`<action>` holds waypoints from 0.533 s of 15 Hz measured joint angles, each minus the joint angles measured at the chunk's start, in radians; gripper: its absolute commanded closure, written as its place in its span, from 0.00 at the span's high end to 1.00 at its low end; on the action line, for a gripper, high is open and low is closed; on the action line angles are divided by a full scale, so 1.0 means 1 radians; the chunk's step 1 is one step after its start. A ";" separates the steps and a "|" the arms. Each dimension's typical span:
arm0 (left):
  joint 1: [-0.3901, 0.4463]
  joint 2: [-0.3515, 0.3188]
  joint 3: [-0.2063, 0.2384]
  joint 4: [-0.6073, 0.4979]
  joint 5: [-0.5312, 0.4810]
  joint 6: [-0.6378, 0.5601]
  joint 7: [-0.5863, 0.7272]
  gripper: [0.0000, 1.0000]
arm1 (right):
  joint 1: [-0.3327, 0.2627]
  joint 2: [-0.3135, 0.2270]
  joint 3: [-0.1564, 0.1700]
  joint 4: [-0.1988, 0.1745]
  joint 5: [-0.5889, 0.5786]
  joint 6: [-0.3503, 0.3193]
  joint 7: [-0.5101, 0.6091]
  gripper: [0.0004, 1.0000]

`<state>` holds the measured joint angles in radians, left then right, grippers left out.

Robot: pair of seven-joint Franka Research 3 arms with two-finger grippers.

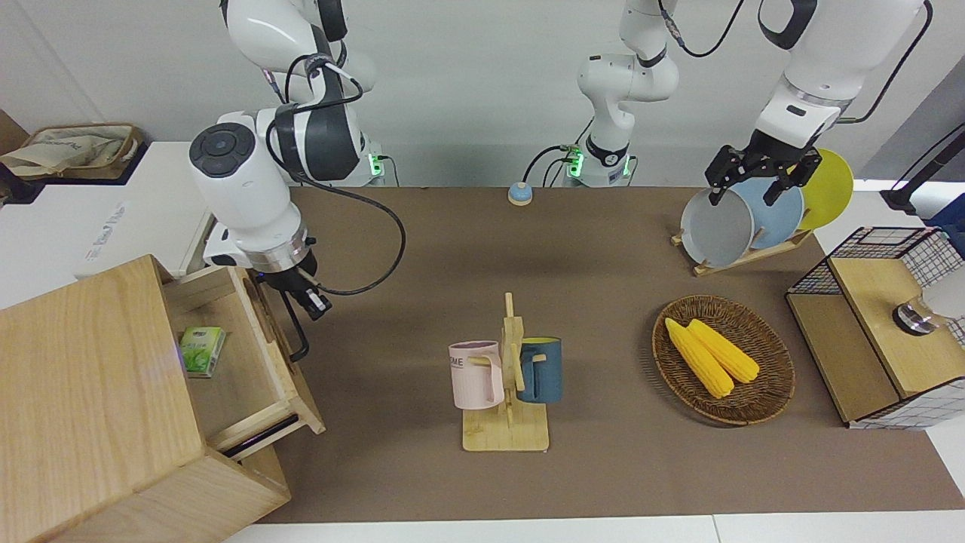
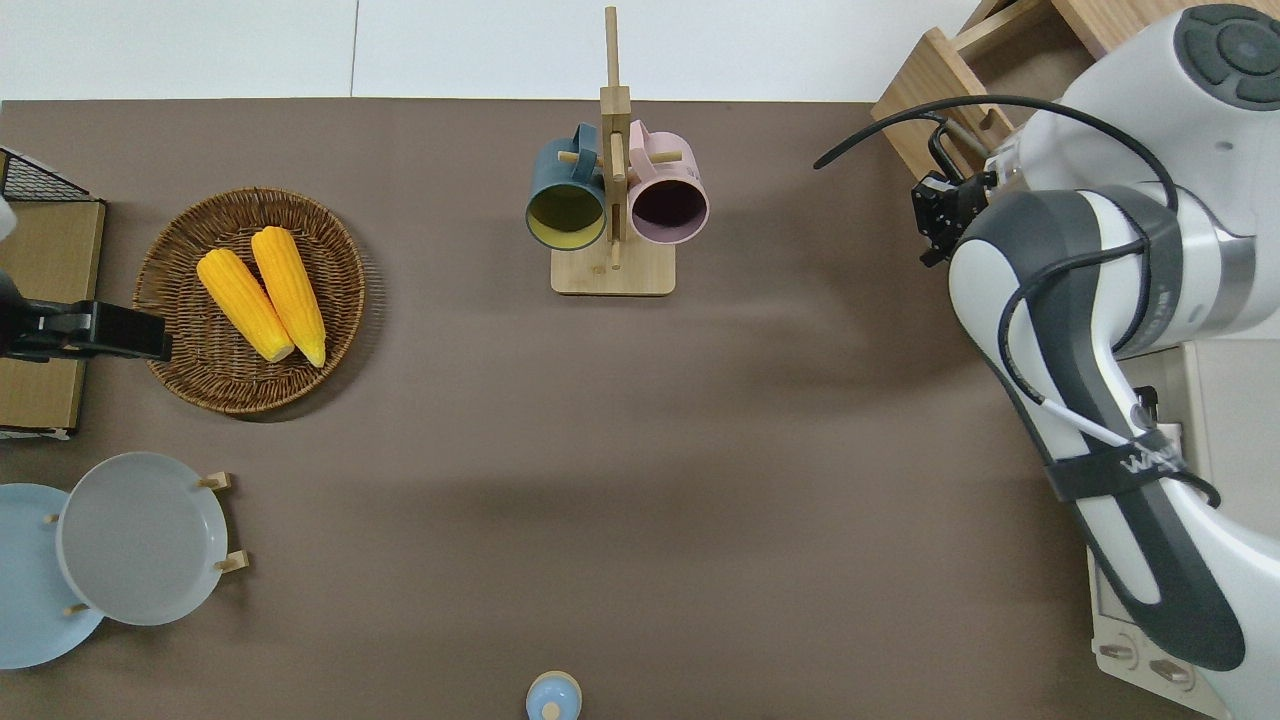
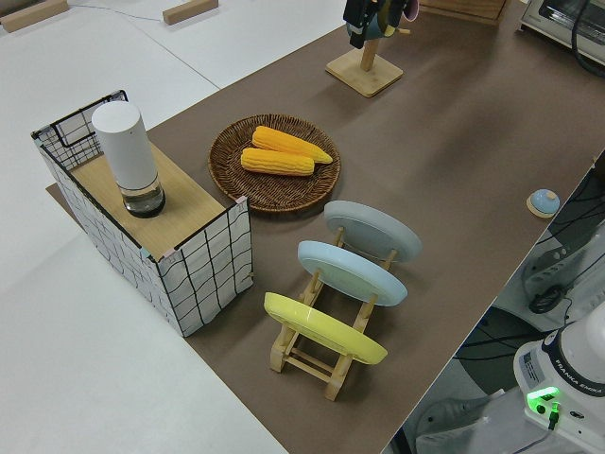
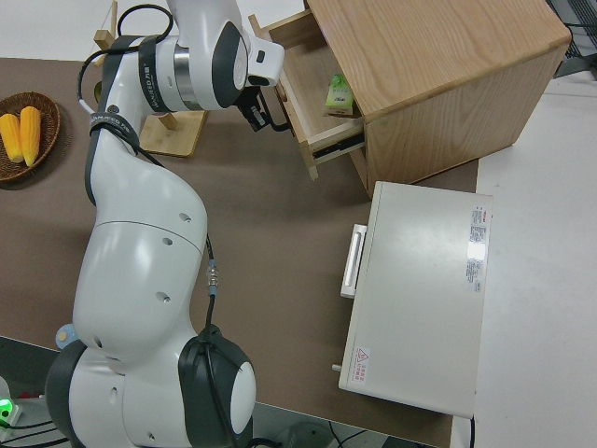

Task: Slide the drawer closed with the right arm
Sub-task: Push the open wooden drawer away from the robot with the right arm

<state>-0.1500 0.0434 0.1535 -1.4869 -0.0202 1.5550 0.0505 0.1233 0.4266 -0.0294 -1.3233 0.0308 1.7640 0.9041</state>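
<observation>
My right arm's black two-finger gripper [image 1: 310,300] sits at the light-wood drawer [image 1: 249,362]'s black loop handle [image 1: 296,333]; finger state I cannot tell; drawer open, so next I push its front panel toward the cabinet.

Clearly a robotics lab staged as a kitchen: two white jointed robot arms [image 1: 249,188] bolted at a brown-covered table [image 1: 603,467], plain white walls, loose cabling, plus props such as a round wicker basket [image 1: 761,400] of yellow corn cobs [image 1: 709,358] and a wooden mug stand [image 1: 507,430]

Corn cobs [image 1: 710,354] in wicker basket [image 1: 769,396]; mugs [image 1: 476,374] on rack [image 1: 507,431].
</observation>
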 measured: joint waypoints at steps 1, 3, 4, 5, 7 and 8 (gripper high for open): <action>0.000 0.000 0.000 0.000 0.000 0.000 0.000 1.00 | -0.011 0.000 0.000 0.000 0.000 0.000 -0.014 0.00; 0.000 0.000 0.000 0.000 0.000 0.000 0.000 1.00 | -0.033 0.000 -0.001 0.000 0.000 0.000 -0.049 0.00; 0.000 0.000 0.000 0.000 0.000 0.000 0.000 1.00 | -0.046 0.001 -0.001 0.000 0.000 0.000 -0.075 0.00; 0.000 0.000 0.000 0.000 0.000 0.000 0.000 1.00 | -0.055 0.001 -0.001 0.000 0.000 0.000 -0.089 0.00; 0.000 0.000 0.000 0.000 0.000 0.000 0.000 1.00 | -0.083 0.002 -0.002 0.000 0.000 0.000 -0.143 0.00; 0.000 0.000 0.000 0.000 0.000 0.000 0.000 1.00 | -0.097 0.002 -0.002 0.000 0.000 0.000 -0.173 0.00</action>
<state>-0.1500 0.0434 0.1535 -1.4869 -0.0202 1.5550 0.0506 0.0267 0.4290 -0.0312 -1.3234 0.0308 1.7640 0.7311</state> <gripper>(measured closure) 0.004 0.991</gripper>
